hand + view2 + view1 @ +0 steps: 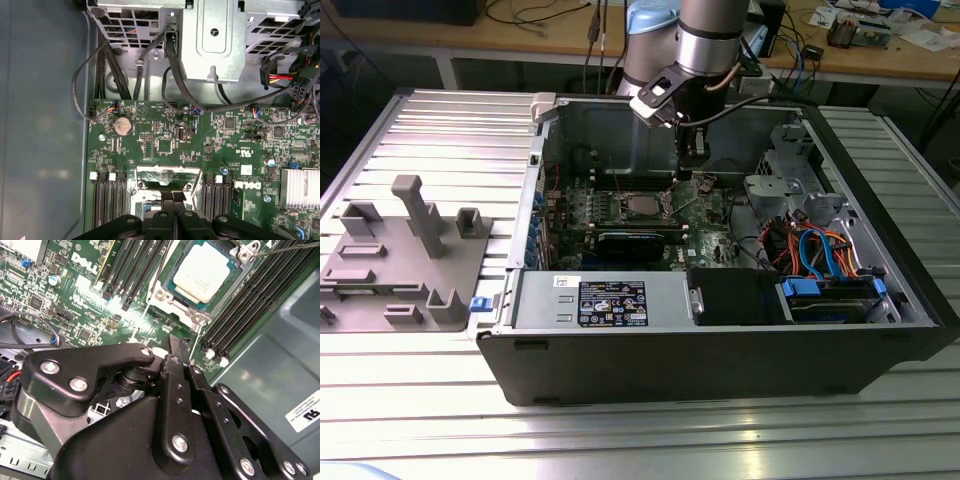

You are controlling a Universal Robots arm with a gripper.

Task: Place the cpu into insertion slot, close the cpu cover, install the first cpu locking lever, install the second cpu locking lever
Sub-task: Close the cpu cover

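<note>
**Ext. view:** arm point(705, 40) drops near-vertical from above into the open PC case point(720, 350). Case lies on the ribbed bench point(440, 130). Grey fixture plate point(400, 250) sits right beside the case, on the exterior view's left. My fingers point(693, 165) point down over the green board, just to the exterior view's right of the insertion slot point(642, 205).

**2nd wrist view**, close on the slot:
- cpu point(202, 270) lies flat in it, silvery top up, silver frame round it.
- Thin metal rod point(285, 247) runs off from one slot corner.
- Black memory slots point(250, 305) flank it.
- Can't tell if anything is latched.
- Fingertips look clear of the board, near the slot's edge.

**1st wrist view**, looking along the fingers, takes in more of the board:
- Coin cell point(122, 126), finned heatsink point(300, 187), metal drive cage point(210, 40) w/ black cables hanging.
- Slot partly hidden behind the tips.

**Fingers:** closed, tips together, nothing between them, in both wrist views.
</note>
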